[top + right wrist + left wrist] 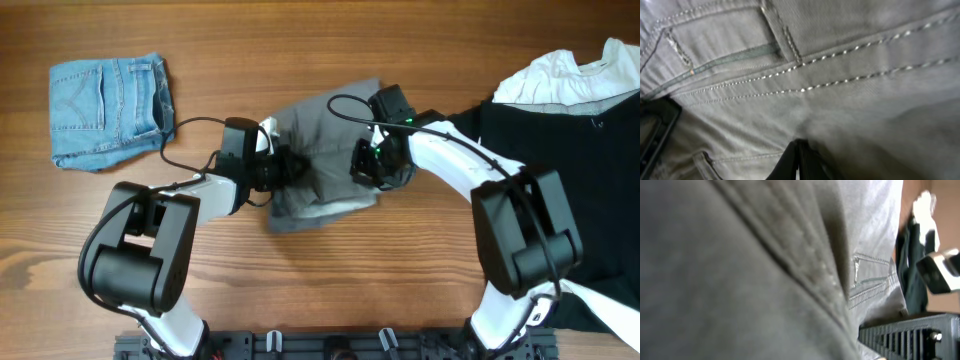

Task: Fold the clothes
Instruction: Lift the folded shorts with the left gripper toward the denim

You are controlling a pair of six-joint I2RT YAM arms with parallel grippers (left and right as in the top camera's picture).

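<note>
The grey shorts [318,150] lie bunched in a rumpled, loosely doubled-over heap near the middle of the wooden table [400,40], one corner pointing toward its far edge. The cloth is plain mid-grey weave, and a paler strip (the inner side, by the look of it) shows along the near edge. Close up, the wrist views show double rows of pale topstitching, a belt loop, a slit pocket opening and thick raised seams.

My left arm [197,190] and right arm [455,155] are white shells between bulky black joint housings [135,250]; thin black cables [185,124] loop off my wrists, a green light [409,124] glows, my left finger [905,335] is ribbed black
</note>
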